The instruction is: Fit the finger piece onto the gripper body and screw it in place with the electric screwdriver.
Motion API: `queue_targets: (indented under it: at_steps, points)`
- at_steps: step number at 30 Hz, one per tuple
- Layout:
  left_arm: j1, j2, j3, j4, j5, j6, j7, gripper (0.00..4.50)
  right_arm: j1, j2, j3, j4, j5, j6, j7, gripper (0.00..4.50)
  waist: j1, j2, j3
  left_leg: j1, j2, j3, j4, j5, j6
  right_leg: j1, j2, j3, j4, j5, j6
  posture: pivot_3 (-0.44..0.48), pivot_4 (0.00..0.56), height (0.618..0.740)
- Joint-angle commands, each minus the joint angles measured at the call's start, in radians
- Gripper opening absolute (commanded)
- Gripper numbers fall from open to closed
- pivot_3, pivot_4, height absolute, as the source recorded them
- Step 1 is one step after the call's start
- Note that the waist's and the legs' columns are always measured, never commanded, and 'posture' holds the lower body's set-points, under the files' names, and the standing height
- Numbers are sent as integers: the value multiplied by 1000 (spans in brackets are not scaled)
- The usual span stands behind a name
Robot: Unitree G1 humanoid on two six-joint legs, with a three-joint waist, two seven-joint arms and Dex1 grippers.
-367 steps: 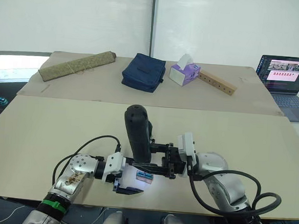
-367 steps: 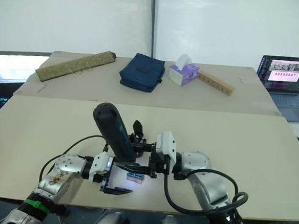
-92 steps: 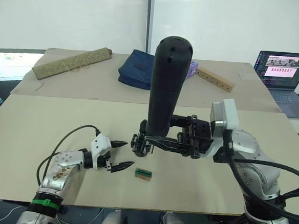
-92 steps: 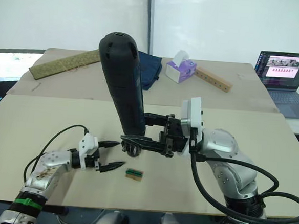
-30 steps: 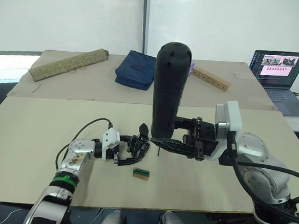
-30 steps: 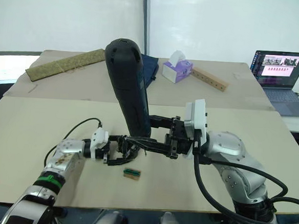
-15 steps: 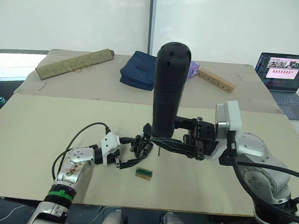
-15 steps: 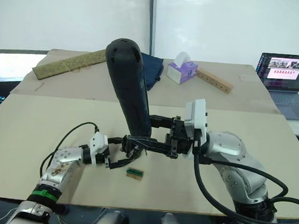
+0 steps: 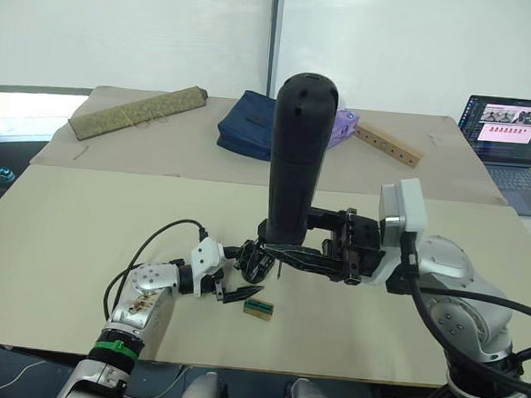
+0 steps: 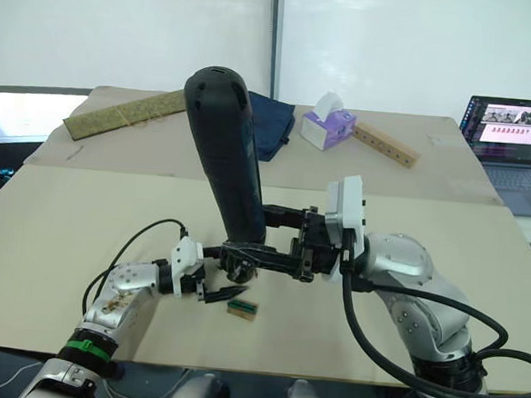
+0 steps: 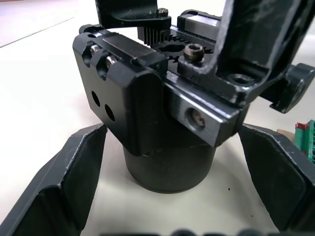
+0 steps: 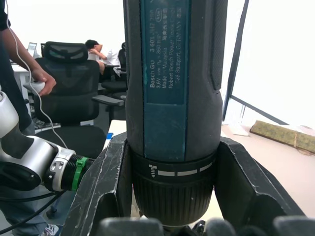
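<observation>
We hold the electric screwdriver (image 9: 298, 156) upright, pinched in our right pincer (image 9: 284, 253), its bit just above the gripper body (image 11: 162, 105) standing on the desk (image 9: 81, 232) between our left pincer's (image 9: 238, 283) spread fingers.

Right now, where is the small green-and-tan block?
In the left eye view, the small green-and-tan block lies on the beige tabletop near its front edge, just right of the left gripper and below the black gripper body.
</observation>
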Motion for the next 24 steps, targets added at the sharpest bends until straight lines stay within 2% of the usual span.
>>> queue_targets:
  at_steps: [1,2,3,5,6,7,11,17,24]
  points:
    - [10,-10,-40,49,18,27,-7,4452,-31,6,-22,-31,18,-14,2,1898,0,0,0,0,0,0,0,0,0,0,0,0,0,0,0,0,150,740]
    - [8,-11,-42,60,25,18,-6,4452,-32,6,-22,-31,18,-14,2,1898,0,1,0,0,0,0,0,0,0,0,0,0,0,0,0,0,150,740]
    - [5,-13,-43,72,31,7,-4,3928,-33,7,-23,-32,20,-14,2,1898,0,1,-1,0,0,0,0,0,0,1,0,0,0,0,0,0,150,740]
    - [-2,-20,-45,90,36,-1,-1,3204,-36,7,-22,-35,23,-13,3,1898,1,2,-1,1,0,0,0,0,0,1,0,0,0,0,0,0,150,740]
    - [-7,-24,-46,98,38,-1,4,2609,-41,7,-23,-35,26,-10,1,1898,1,3,-2,1,-1,0,0,0,0,1,0,0,0,0,0,0,150,740]
    - [-12,-28,-47,104,40,-1,7,2281,-45,7,-23,-37,30,-7,0,1898,1,4,-2,1,-1,1,0,0,0,1,0,0,0,0,0,0,150,740]
    - [-16,-31,-56,114,50,-5,2,2257,-74,7,-23,-55,78,34,-14,1898,4,5,-3,2,-1,1,1,0,0,3,0,-1,0,0,0,0,150,740]
    - [-17,-25,-58,113,46,-3,-5,2257,-190,39,-27,-39,179,121,-85,1898,4,5,-3,3,0,-1,0,0,0,5,0,-1,-1,0,0,0,150,740]
    - [-22,-23,-62,113,48,2,-4,2257,-290,101,10,37,134,137,-128,1898,4,6,-3,6,0,0,0,0,0,9,-1,-3,-2,0,0,0,150,740]
